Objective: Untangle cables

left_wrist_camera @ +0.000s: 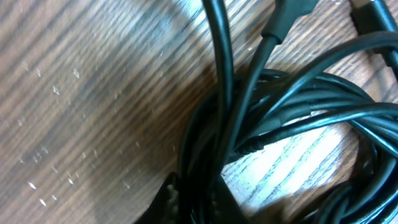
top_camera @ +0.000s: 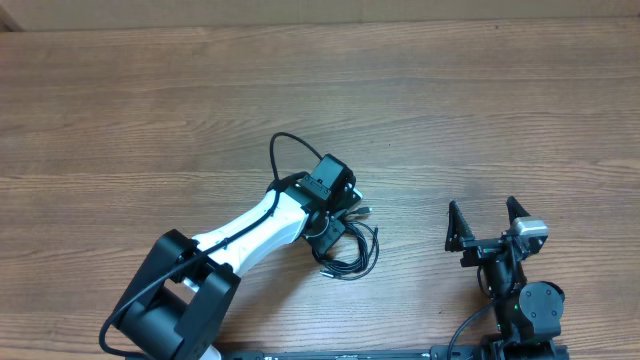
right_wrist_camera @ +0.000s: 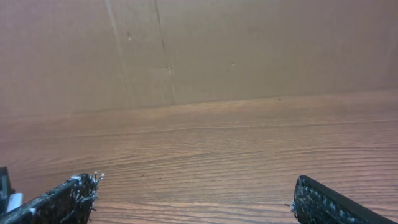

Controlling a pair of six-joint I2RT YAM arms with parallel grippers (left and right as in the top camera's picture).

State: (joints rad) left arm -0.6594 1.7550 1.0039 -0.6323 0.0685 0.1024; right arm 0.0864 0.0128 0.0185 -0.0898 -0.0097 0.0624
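Your left gripper [top_camera: 335, 222] is lowered onto the tangle of thin black flexible cables [top_camera: 352, 248]. Neither the overhead nor the left wrist view shows how far its jaws stand apart, or whether they hold a strand.

In the left wrist view the cables [left_wrist_camera: 280, 112] fill the right part of the frame as several overlapping loops that cross at one knot, lying on the brown wood-grain table [left_wrist_camera: 81, 112]. A small black plug tip [left_wrist_camera: 292, 15] points away from the knot, toward the top of the frame.

From overhead, the bundle is a compact coil at the tip of the white left arm [top_camera: 255, 230]. That arm's thicker black cable [top_camera: 285, 150] arches just beyond the bundle.

Your right gripper [top_camera: 487, 225] stands well to the right of the bundle, jaws spread wide with nothing between them. Its wrist view [right_wrist_camera: 193, 205] shows bare table [right_wrist_camera: 236, 143], the brown wall behind it and a bit of a dark object at the left edge.

Beyond the bundle the table [top_camera: 450, 100] runs open to its far edge, where a plain brown cardboard wall [right_wrist_camera: 249, 50] rises.
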